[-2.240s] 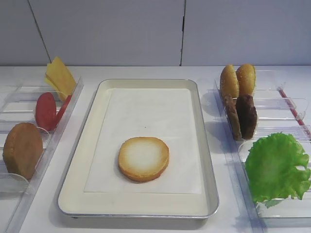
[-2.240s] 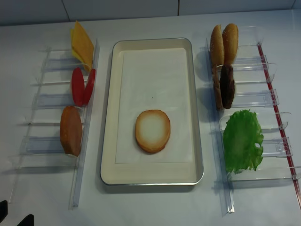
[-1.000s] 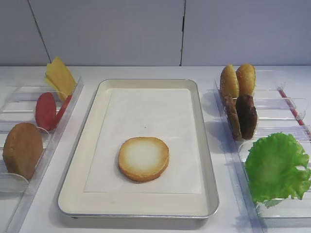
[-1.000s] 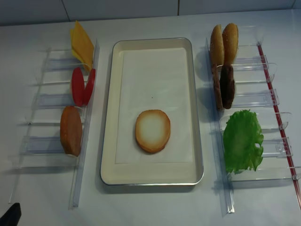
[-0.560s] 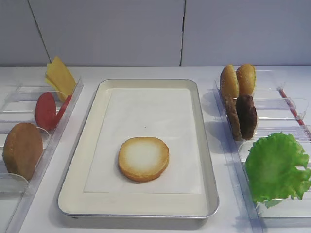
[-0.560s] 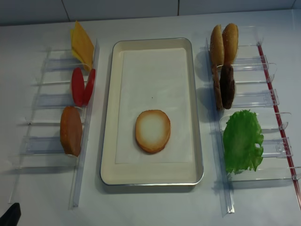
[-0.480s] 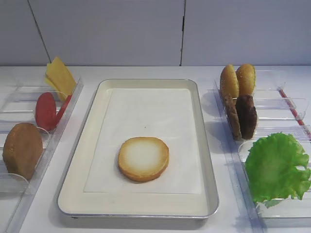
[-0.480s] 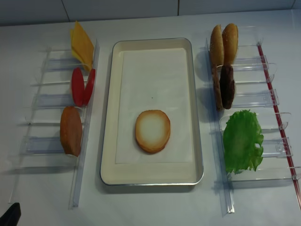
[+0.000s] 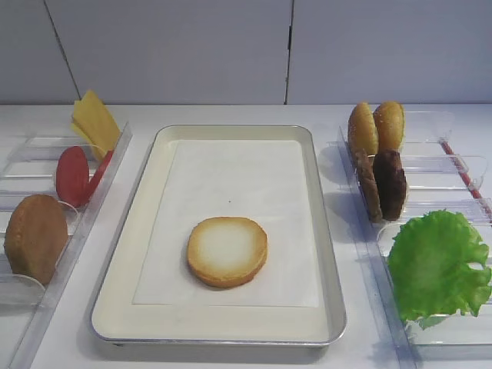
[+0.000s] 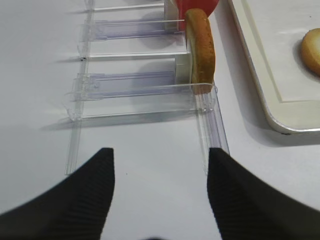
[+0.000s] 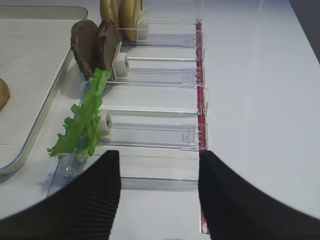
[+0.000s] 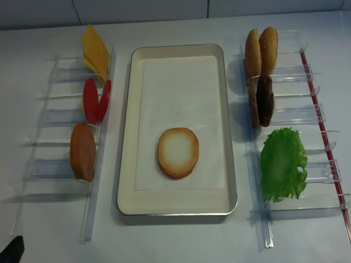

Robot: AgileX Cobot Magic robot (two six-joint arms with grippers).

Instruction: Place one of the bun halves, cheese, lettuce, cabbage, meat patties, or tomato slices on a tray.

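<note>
Almost nothing has changed over the last two seconds. In the overhead view, two dark tips of my left fingers showed at the bottom left corner earlier; now only one dark tip (image 12: pixel 11 253) shows there, unmoved for the past second. Every food item lies where it lay.

My left fingers (image 10: pixel 160 192) hang low over the bare white table (image 10: pixel 150 200), spread apart, holding nothing, just short of the clear plastic bins (image 10: pixel 140 95) where a brown bun half (image 10: pixel 201 50) stands on edge. My right fingers (image 11: pixel 159 192) are likewise spread and empty, hovering near the table beside the bin holding the lettuce (image 11: pixel 85 122), with the meat patties (image 11: pixel 95 45) standing upright beyond it.

The bun half (image 9: pixel 227 251) lies flat, whitish cut face up, on the white paper lining the silver tray (image 9: pixel 334 307), towards its near end. Cheese (image 9: pixel 94 119) and tomato slices (image 9: pixel 77 175) stand in the left bins; two golden domed bun halves (image 9: pixel 375 127) stand in the far right bin.
</note>
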